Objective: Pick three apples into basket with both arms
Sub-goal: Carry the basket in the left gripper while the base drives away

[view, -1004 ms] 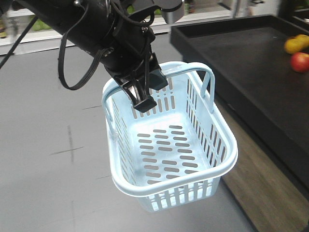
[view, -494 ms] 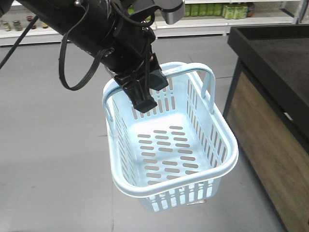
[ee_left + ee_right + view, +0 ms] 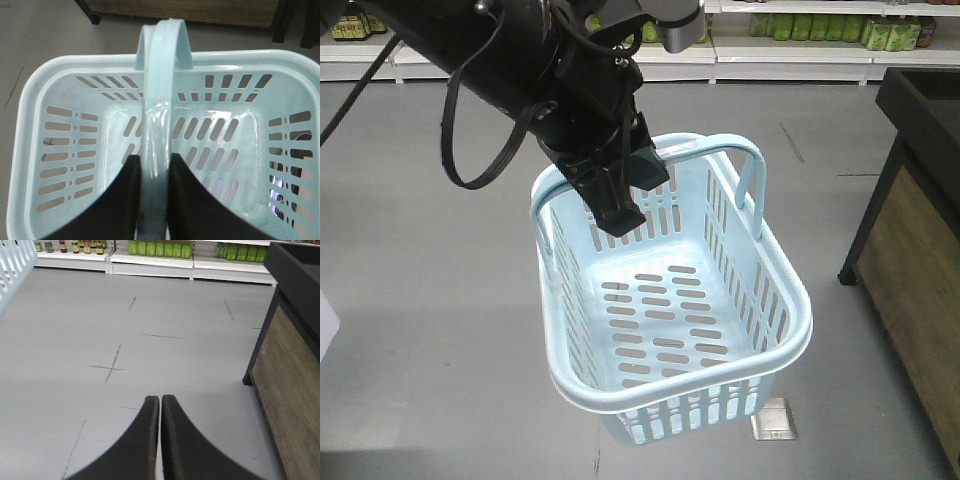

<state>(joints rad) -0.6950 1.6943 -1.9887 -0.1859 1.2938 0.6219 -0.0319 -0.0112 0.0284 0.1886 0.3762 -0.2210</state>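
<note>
Grey floor (image 3: 420, 330) with small metal plate (image 3: 773, 420)

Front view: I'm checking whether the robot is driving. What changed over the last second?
The black table slid away toward the right edge, and store shelves came into view behind. The empty basket stayed hanging by its handle from the left gripper, in the same spot.
</note>
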